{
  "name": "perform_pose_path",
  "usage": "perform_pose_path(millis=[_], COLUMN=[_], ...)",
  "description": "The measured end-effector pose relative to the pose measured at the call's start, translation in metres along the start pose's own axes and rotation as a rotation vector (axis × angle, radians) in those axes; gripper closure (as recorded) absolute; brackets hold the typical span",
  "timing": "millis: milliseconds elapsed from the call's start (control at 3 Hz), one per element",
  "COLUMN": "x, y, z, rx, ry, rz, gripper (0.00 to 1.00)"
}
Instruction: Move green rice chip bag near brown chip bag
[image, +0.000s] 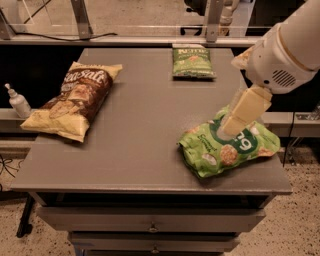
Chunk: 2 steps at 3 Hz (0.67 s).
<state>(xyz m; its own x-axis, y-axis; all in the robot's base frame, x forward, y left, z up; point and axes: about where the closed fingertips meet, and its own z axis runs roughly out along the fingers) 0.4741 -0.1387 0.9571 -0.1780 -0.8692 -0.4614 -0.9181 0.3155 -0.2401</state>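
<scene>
The green rice chip bag (215, 150) lies puffy on the grey table (145, 135), at its front right corner. The brown chip bag (75, 100) with yellow ends lies at the table's left edge, far from the green bag. My gripper (228, 131) reaches down from the white arm (287, 50) at the upper right, and its cream tip hovers over the top middle of the green rice chip bag. The arm hides part of the bag's logo.
A smaller, flatter green bag (192, 61) lies at the table's back, right of centre. A white pump bottle (18, 101) stands just off the left edge. Drawers (150, 227) sit under the tabletop. A rail (150, 40) runs behind.
</scene>
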Motion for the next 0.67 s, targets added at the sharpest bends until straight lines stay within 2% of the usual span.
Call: perform_pose_path(millis=[333,667], x=[0.013,0.029], y=[-0.001,0.005], z=[0.035,0.08], rx=[-0.004,-0.039], ry=[0.007,0.027], rz=[0.029,0.042], gripper=[0.0,0.0])
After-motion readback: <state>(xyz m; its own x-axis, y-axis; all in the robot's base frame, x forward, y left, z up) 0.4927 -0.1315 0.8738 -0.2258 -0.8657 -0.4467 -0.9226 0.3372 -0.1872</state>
